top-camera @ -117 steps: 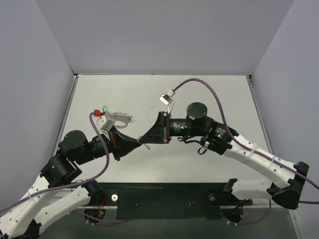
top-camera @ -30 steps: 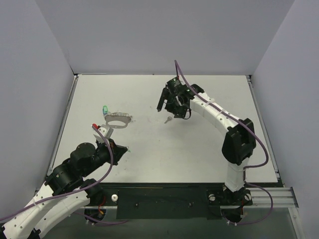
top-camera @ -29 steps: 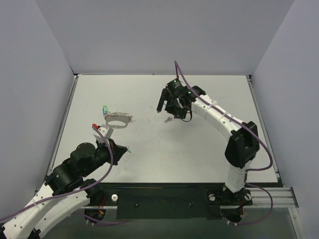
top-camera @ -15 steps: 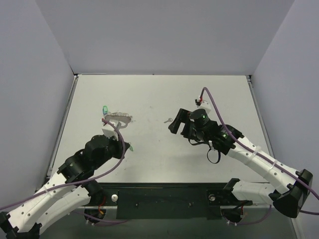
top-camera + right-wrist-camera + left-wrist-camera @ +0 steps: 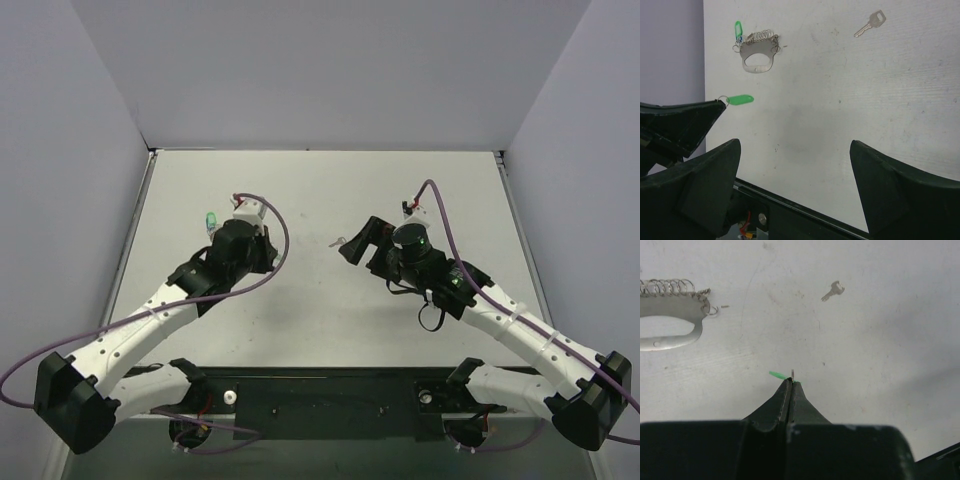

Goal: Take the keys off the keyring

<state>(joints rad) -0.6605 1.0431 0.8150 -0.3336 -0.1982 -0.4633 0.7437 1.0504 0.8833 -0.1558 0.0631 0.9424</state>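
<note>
My left gripper (image 5: 790,377) is shut on a green key (image 5: 776,374) tag, pinching it at the fingertips by its small ring. From the right wrist view the same tag (image 5: 741,99) sticks out of the left fingertips (image 5: 715,106). The keyring (image 5: 670,327) lies flat to the left ahead of it, a silvery loop with a coiled upper edge. Another green key (image 5: 738,28) tag hangs at the keyring's (image 5: 758,56) far left corner. My right gripper (image 5: 795,155) is open and holds nothing, and hovers near the table's middle (image 5: 358,240).
A bare silver key (image 5: 340,241) lies loose on the white table, right of the keyring and just beside the right gripper's fingers. In the top view the left arm (image 5: 225,262) covers most of the keyring. Grey walls close off three sides.
The left arm has swung away from the near edge toward the keyring, still holding the green key tag. The right gripper has moved lower and opened.
</note>
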